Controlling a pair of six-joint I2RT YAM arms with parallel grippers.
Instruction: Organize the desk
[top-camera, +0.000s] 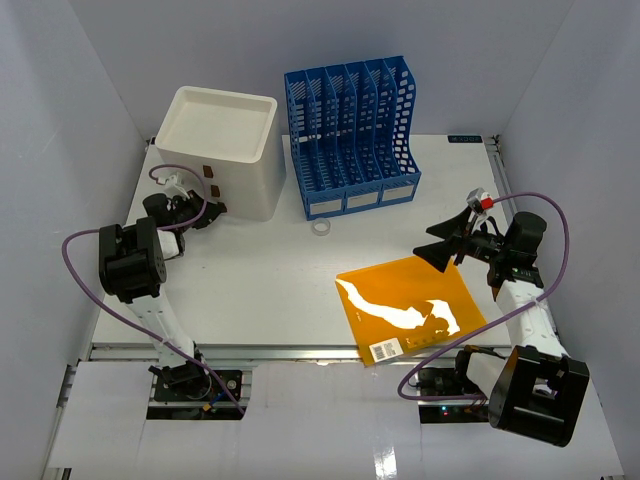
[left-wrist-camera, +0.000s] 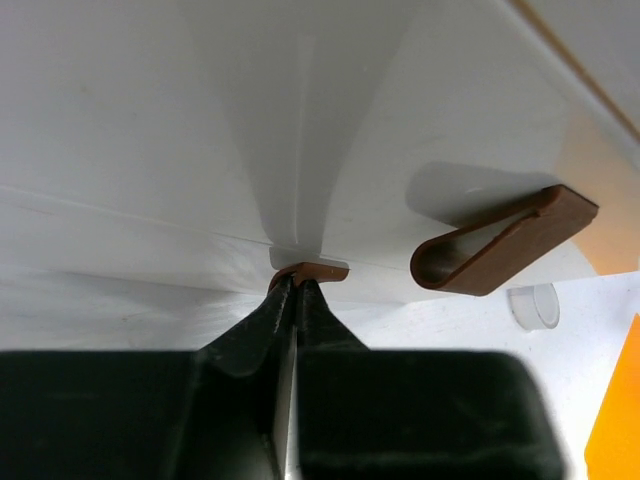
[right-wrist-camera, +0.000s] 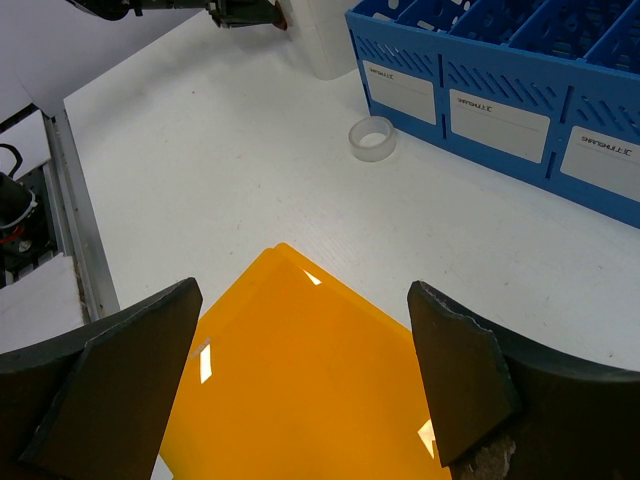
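Note:
The desk (top-camera: 260, 290) is a white tabletop with metal rails. At its back left stands a white drawer unit (top-camera: 225, 150) with brown loop handles. My left gripper (top-camera: 212, 208) is against its front, and in the left wrist view the left gripper (left-wrist-camera: 297, 283) is shut on the lower brown handle (left-wrist-camera: 320, 270). A second brown handle (left-wrist-camera: 500, 255) sticks out to the right. An orange folder (top-camera: 410, 308) lies flat at the front right. My right gripper (top-camera: 440, 250) hovers open above the folder's far corner (right-wrist-camera: 290, 420), holding nothing.
A blue file rack (top-camera: 350, 135) stands at the back centre. A small clear tape ring (top-camera: 322, 229) lies in front of it, between the drawer unit and the folder. The desk's near rail (top-camera: 250, 352) runs by the arm bases.

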